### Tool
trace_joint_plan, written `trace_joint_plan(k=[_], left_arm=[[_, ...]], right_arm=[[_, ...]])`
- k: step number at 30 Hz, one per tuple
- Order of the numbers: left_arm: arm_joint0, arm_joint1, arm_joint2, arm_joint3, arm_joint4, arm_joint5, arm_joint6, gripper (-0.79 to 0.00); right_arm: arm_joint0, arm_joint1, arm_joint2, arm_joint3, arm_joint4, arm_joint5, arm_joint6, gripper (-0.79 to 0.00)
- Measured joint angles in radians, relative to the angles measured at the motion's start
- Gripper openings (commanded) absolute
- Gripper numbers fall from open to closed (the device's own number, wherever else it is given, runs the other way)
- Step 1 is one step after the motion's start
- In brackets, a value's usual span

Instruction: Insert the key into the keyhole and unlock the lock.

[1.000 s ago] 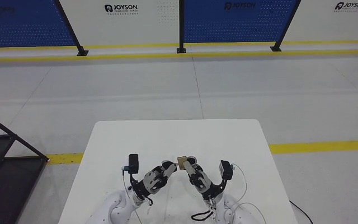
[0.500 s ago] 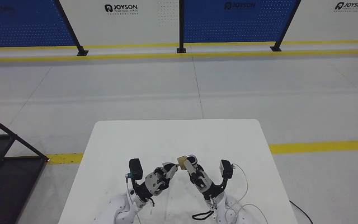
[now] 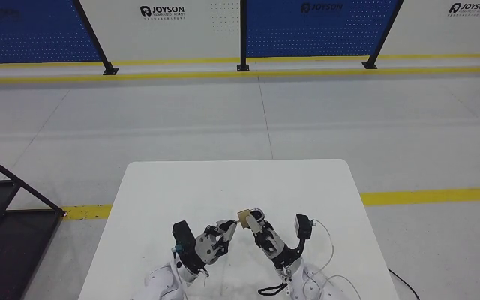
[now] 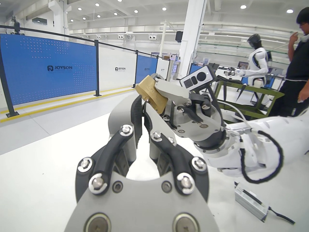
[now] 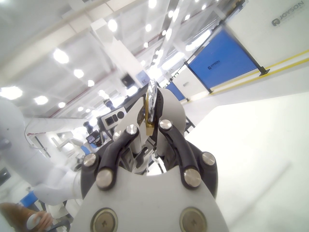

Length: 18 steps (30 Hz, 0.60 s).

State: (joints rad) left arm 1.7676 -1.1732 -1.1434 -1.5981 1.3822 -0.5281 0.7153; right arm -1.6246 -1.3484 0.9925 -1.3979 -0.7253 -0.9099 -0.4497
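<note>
A brass padlock [image 3: 244, 217] is held in the air above the front middle of the white table [image 3: 225, 180]. My right gripper [image 3: 253, 219] is shut on it; in the right wrist view the padlock [image 5: 147, 121] sits edge-on between the fingers, its steel shackle pointing away. My left gripper [image 3: 229, 227] comes in from the other side, fingertips just under the lock. In the left wrist view my left gripper [image 4: 144, 108] has its black pads [image 4: 137, 112] pressed together on the key, of which only a small metal tip shows, touching the bottom of the padlock [image 4: 148, 90].
The table top beyond the grippers is bare out to its far edge. A small grey box with a cable [image 4: 251, 205] lies close by my right arm. Blue and white barrier panels [image 3: 315, 26] stand across the floor behind.
My left wrist has slid a little toward the table's front edge and turned slightly, with its fingertips staying at the lock. The right gripper and the padlock have hardly moved.
</note>
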Motion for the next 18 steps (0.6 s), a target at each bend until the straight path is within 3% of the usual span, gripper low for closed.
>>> trace_joint_plan(k=[18], left_arm=[[0.001, 0.005, 0.018, -0.002, 0.061, 0.078, 0.031, -0.785]], right_arm=[[-0.013, 0.004, 0.004, -0.02, -0.008, 0.019, 0.035, -0.785]])
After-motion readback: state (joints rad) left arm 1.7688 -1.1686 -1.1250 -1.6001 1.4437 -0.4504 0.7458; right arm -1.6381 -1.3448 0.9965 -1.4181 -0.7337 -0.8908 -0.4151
